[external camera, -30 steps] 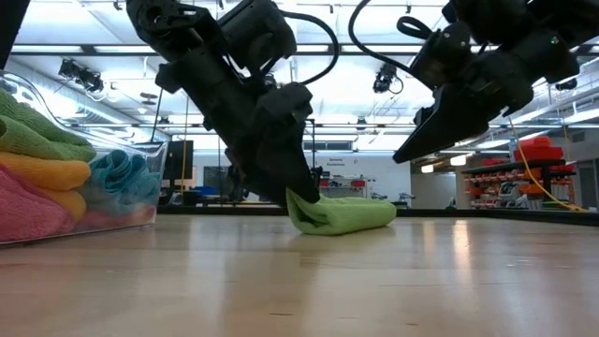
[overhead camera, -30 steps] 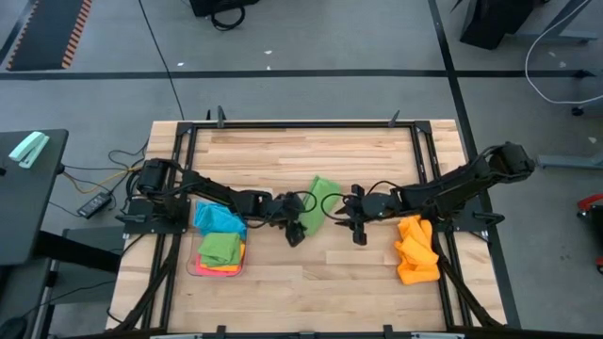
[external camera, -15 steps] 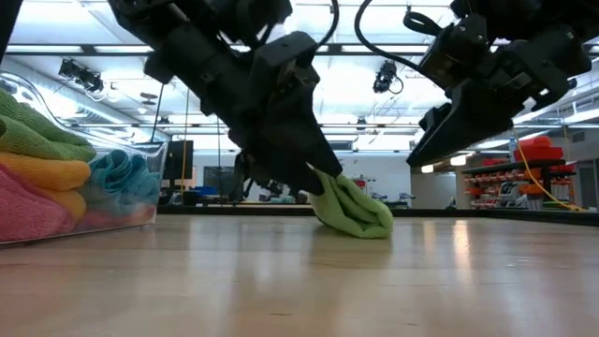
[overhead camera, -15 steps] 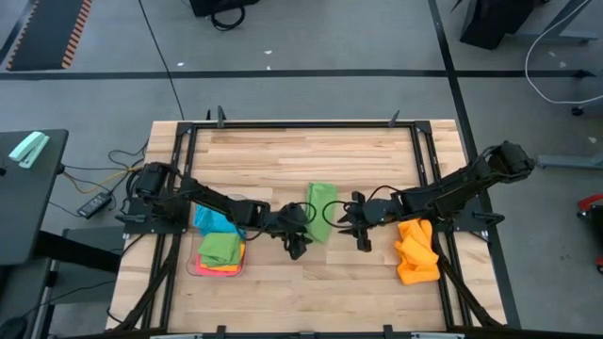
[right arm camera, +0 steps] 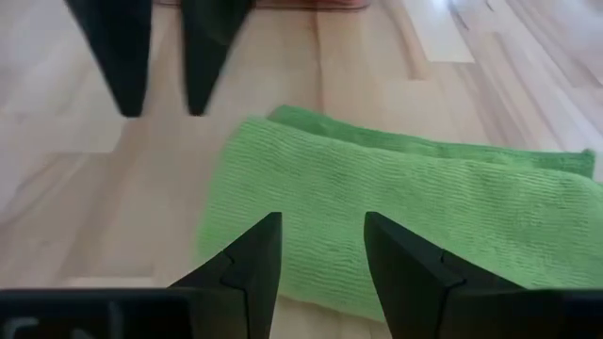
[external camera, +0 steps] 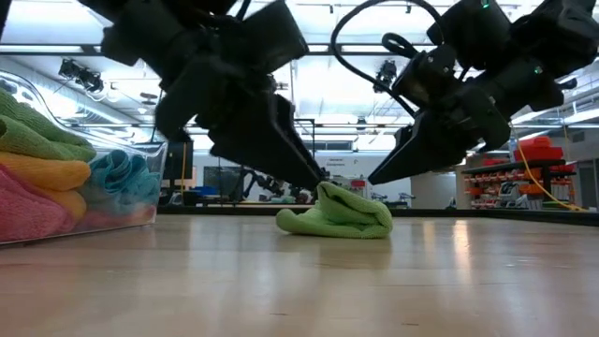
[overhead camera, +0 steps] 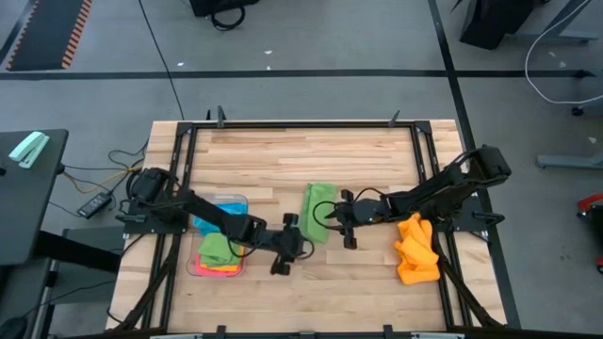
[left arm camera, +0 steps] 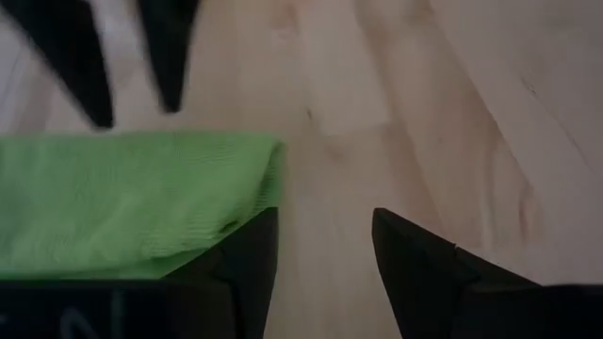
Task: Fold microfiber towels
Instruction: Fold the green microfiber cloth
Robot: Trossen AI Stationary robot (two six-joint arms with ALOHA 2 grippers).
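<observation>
A green microfiber towel (overhead camera: 317, 212) lies folded into a narrow strip near the middle of the desk (overhead camera: 283, 155), with bare wood on every side of it. The left gripper (overhead camera: 280, 262) sits low over the desk just beside the near end of this towel; in the left wrist view its jaws stand moderately apart with only bare wood between them, and the towel's corner lies against the outer side of one finger, so nothing is held. The right gripper (overhead camera: 346, 234) hangs beside the towel on the opposite side, tips pointed down toward it; the right wrist view shows its jaws also moderately apart and empty, with the towel's folded surface directly ahead of them. In the low view the towel rests as a rounded, slightly lumpy bundle rather than a flat packet, which suggests that this fold is formed but not yet pressed or squared. A clear plastic tray (overhead camera: 241, 201) at the left side of the desk holds a stack of folded towels (overhead camera: 219, 250) in green, orange, pink and blue; these appear to be finished pieces. An orange towel (overhead camera: 415, 249) lies crumpled in a loose heap at the right side of the desk, well apart from the grippers, and remains unfolded. Judged from this layout, the task is partly complete: several towels are stored, one is in work, and at least the orange one is left.
</observation>
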